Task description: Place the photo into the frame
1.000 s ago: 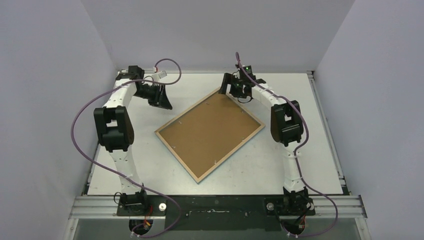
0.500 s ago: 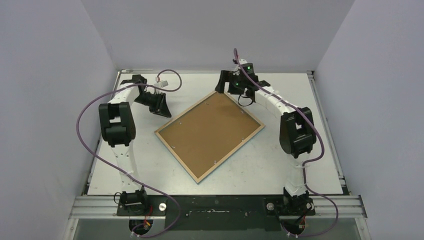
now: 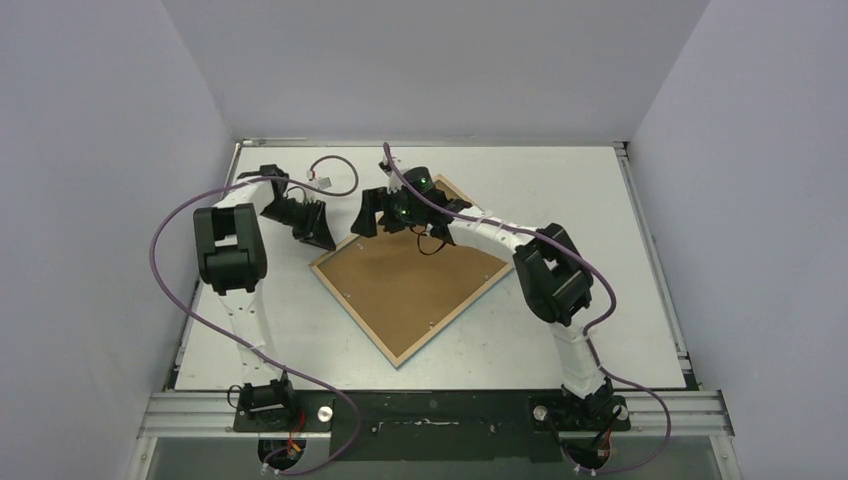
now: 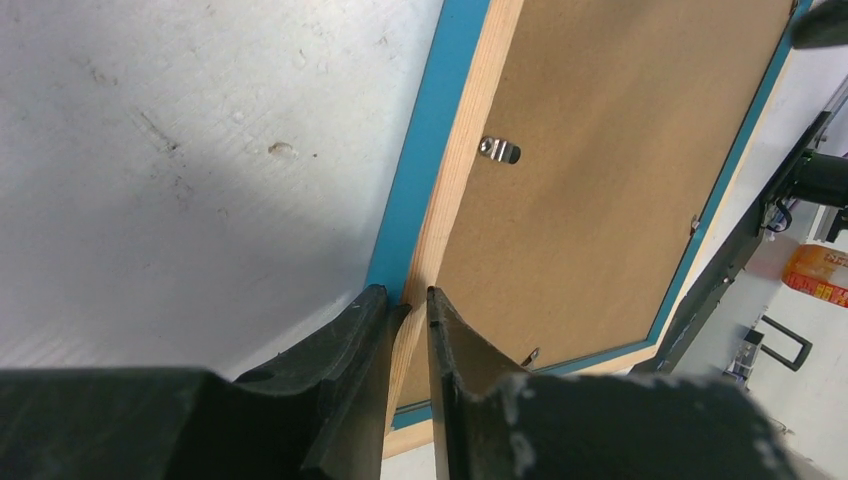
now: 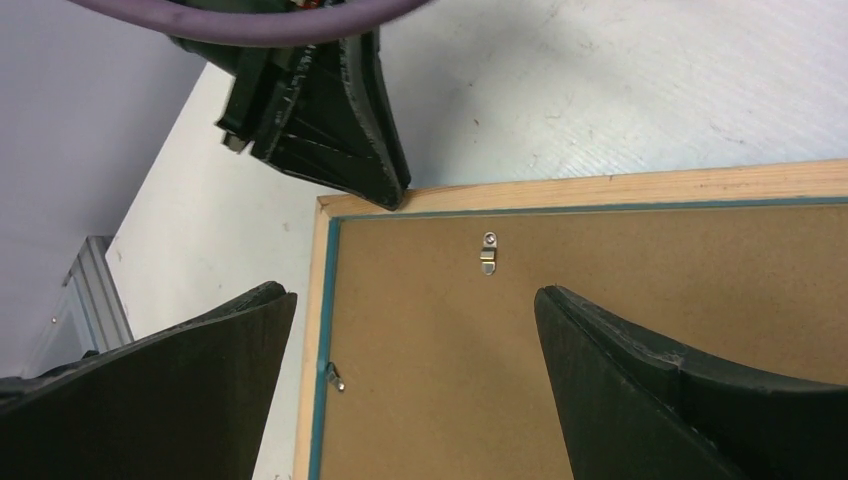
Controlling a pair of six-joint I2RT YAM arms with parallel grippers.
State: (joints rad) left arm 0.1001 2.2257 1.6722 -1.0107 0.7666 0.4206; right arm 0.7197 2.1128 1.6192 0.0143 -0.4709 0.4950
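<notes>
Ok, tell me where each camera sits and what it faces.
Top external: high behind the arms, facing down on them and the frame.
Left wrist: facing down along the left pincer, which straddles the frame's rim.
Right wrist: above the frame's corner, between fingers of the open right pincer.
Shared: both wrists see the frame's back.

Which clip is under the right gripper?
The frame lies back-up on the table, the left gripper on its rail near one corner. Just along that rail, below the open right gripper, is the silver clip; its neighbour sits on the adjoining rail.
</notes>
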